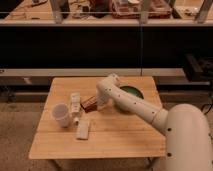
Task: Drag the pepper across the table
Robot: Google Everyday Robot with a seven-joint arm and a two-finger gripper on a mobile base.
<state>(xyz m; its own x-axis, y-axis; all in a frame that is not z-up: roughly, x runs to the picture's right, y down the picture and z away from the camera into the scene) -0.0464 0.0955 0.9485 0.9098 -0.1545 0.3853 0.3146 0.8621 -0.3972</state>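
Gripper down at mid-table, just right of a brown packet; finger state impossible to tell. Pepper not clearly identifiable. White cup near the wooden table's left edge, green bowl behind the arm.

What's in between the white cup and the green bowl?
In the camera view, a white bottle, a brown packet and the robot's hand lie between the white cup and the green bowl.

Gripper mid-table, just right of packet; cup far left, bowl right.
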